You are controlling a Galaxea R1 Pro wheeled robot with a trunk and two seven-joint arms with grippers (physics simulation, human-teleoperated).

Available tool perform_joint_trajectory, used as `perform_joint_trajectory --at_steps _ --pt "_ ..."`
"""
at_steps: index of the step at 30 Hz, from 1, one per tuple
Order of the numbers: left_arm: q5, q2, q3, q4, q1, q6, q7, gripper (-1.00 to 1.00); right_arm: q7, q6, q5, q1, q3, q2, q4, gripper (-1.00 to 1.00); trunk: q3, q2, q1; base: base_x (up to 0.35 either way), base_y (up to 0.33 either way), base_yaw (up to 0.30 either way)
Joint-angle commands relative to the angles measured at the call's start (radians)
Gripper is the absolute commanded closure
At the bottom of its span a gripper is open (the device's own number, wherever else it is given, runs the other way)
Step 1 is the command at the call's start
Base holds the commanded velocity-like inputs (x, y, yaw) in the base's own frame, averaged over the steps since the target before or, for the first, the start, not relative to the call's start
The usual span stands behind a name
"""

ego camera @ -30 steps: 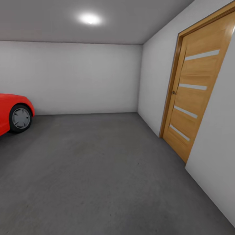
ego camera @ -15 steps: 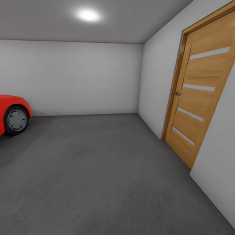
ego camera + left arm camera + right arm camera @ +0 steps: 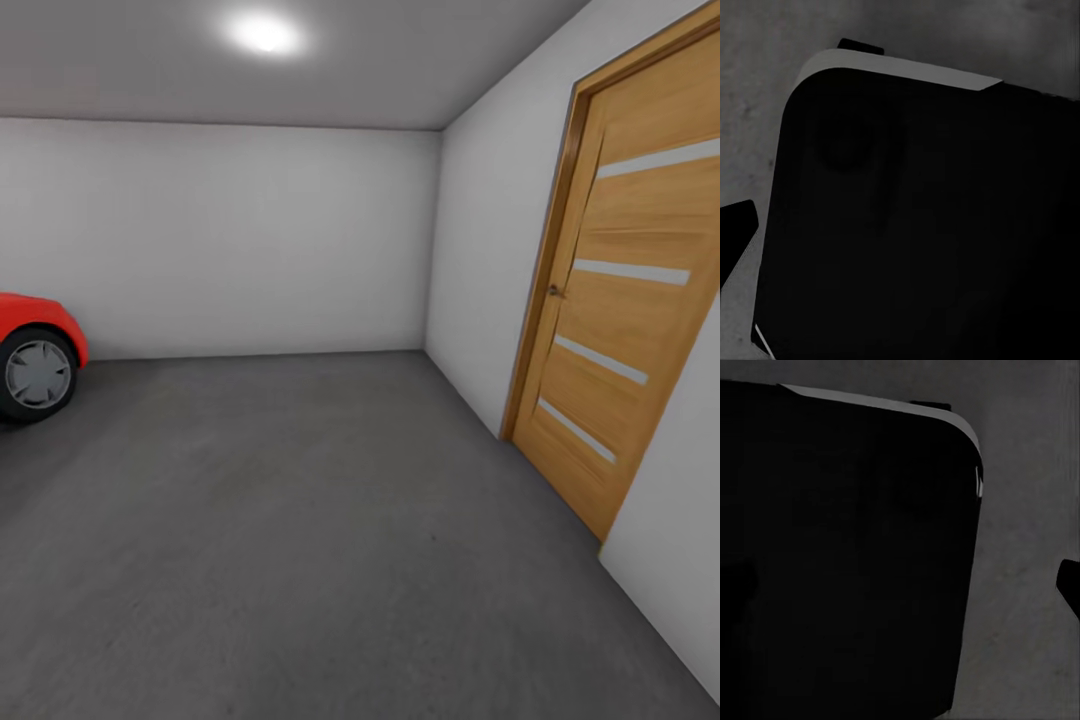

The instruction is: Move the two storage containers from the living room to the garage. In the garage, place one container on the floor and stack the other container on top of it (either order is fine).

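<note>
You are in the garage: grey floor (image 3: 300,520), red car (image 3: 35,350), wooden door (image 3: 620,340). No bin on it, so both placements look undone. I cannot tell either gripper's state.

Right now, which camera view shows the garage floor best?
The head view: the floor spreads wide from the red car to the wooden door. Both wrist views show grey patches of it beside a black shape.

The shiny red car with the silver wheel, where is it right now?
In the head view, the red car sits at the far left edge, on the dark grey concrete floor near the plain light grey back wall, opposite the wooden door.
</note>
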Motion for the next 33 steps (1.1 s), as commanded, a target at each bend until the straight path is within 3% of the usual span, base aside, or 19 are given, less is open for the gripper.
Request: perform_joint_trajectory --at_steps 1,17,33 --pt "0.004 0.0 0.002 0.0 0.0 -0.003 0.001 -1.0 0.0 -0.003 0.005 0.0 -0.004 0.0 0.0 -1.0 -0.001 0.0 0.001 0.323 0.0 0.0" --pt "0.004 0.001 0.001 -0.002 0.0 -0.006 0.001 -1.0 0.0 0.0 -0.006 0.0 -0.017 -0.002 0.0 -1.0 -0.001 0.0 0.001 0.323 0.0 0.0" --pt "0.006 0.0 0.002 -0.001 0.0 -0.006 0.002 -1.0 0.0 -0.004 0.017 0.0 0.001 -0.011 -0.001 -1.0 -0.001 0.0 0.001 0.323 0.0 0.0"
